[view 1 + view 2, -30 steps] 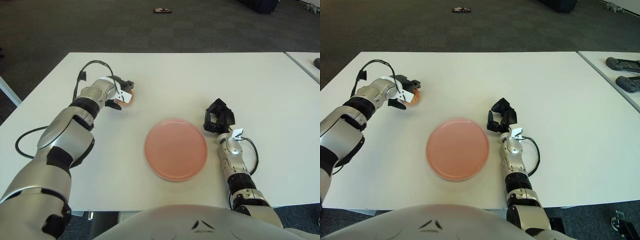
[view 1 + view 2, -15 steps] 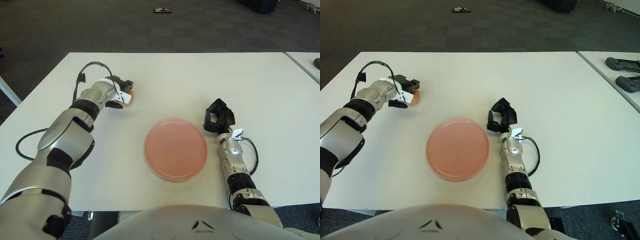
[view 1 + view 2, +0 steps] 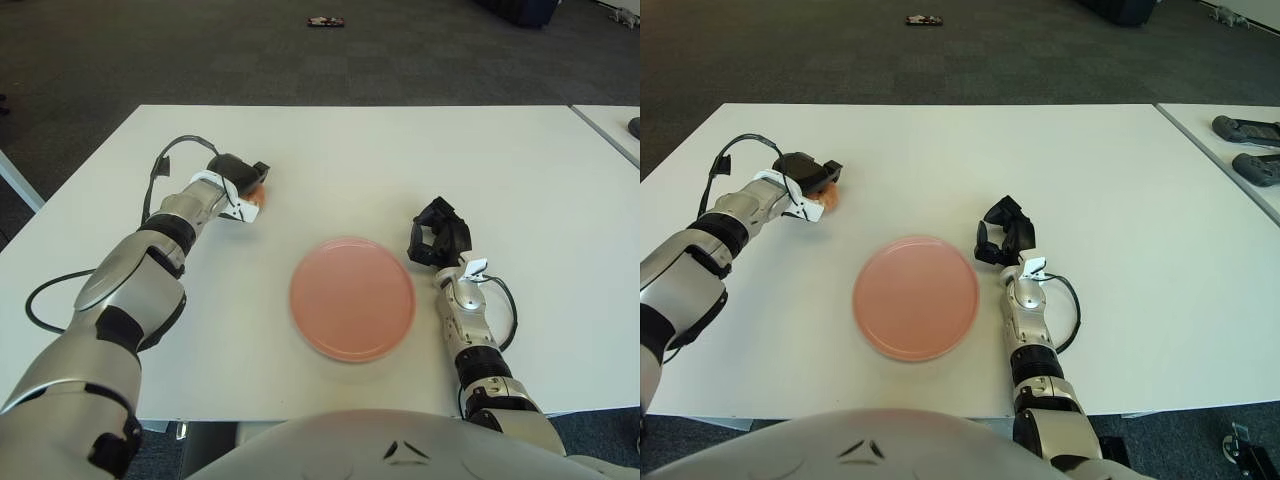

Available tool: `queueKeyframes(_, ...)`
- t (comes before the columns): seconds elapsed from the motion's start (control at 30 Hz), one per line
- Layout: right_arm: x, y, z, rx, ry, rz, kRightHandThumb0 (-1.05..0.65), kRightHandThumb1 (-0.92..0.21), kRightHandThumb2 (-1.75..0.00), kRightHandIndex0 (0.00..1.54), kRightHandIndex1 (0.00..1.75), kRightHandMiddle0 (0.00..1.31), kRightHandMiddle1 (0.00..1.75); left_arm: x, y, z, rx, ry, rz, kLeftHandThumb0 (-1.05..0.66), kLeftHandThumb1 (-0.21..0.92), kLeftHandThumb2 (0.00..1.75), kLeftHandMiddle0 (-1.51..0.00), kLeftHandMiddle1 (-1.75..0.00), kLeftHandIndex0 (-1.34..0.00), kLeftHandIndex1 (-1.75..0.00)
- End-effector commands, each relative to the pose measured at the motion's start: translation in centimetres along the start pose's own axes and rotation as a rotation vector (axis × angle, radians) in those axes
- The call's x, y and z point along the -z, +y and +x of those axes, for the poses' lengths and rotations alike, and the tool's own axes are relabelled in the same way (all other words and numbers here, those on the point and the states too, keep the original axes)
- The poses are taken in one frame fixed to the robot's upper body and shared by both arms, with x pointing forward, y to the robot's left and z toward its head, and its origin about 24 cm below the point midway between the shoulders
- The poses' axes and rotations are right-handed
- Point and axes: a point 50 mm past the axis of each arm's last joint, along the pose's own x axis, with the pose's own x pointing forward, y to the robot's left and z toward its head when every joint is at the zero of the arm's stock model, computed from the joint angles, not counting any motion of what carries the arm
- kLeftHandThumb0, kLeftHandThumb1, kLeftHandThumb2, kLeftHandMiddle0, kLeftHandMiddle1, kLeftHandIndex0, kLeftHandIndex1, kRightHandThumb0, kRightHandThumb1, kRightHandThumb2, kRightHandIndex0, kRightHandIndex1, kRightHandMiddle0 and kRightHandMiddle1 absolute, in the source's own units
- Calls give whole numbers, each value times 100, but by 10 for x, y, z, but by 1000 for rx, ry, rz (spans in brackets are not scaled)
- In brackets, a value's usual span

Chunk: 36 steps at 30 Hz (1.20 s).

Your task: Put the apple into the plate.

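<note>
A round orange apple (image 3: 830,196) is gripped by the curled left hand (image 3: 808,181) beyond a smooth round pink plate (image 3: 352,298); the right hand (image 3: 437,235) is seen curled, empty.

White table (image 3: 400,150) on dark carpet (image 3: 200,50)

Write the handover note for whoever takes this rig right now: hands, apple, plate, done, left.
Left hand: far left of the table, fingers closed over the apple, which looks still low at the tabletop.
Right hand: idle, just right of the plate, holding nothing.
Plate: pink, holds nothing yet, near the table's front centre.
Done: apple grasped.
Left: lift it, carry it right to the plate, release.
</note>
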Motion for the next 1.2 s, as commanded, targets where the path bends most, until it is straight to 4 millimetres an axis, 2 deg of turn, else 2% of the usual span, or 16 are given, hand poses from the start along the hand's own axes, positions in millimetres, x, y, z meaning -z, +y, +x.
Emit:
queueKeyframes(0.0, 27, -6, -18, 27, 138, 11, -47, -32, -130, 115, 175, 60, 175, 1, -10, -5, 1, -3, 31, -1, 22, 133, -64, -163, -64, -158)
queueKeyframes(0.4, 27, -6, -18, 30, 141, 5, -47, -32, -130, 115, 175, 61, 175, 0, -14, -6, -30, -19, 41, -1, 21, 135, -63, -164, -64, -161)
queueKeyframes(0.73, 27, -5, -18, 24, 141, 7, -47, -33, -129, 113, 175, 60, 175, -4, -13, -8, -112, -36, -22, -1, 20, 138, -63, -166, -63, -163)
queueKeyframes(0.87, 27, -5, -18, 25, 142, 9, -47, -33, -129, 114, 175, 60, 175, -4, -9, -8, -156, -46, -45, -1, 20, 138, -63, -166, -63, -163)
queueKeyframes(1.17, 27, -4, -17, 34, 144, 14, -48, -30, -132, 115, 175, 62, 175, 6, 19, -5, -283, -28, -136, -1, 19, 141, -63, -169, -63, -166)
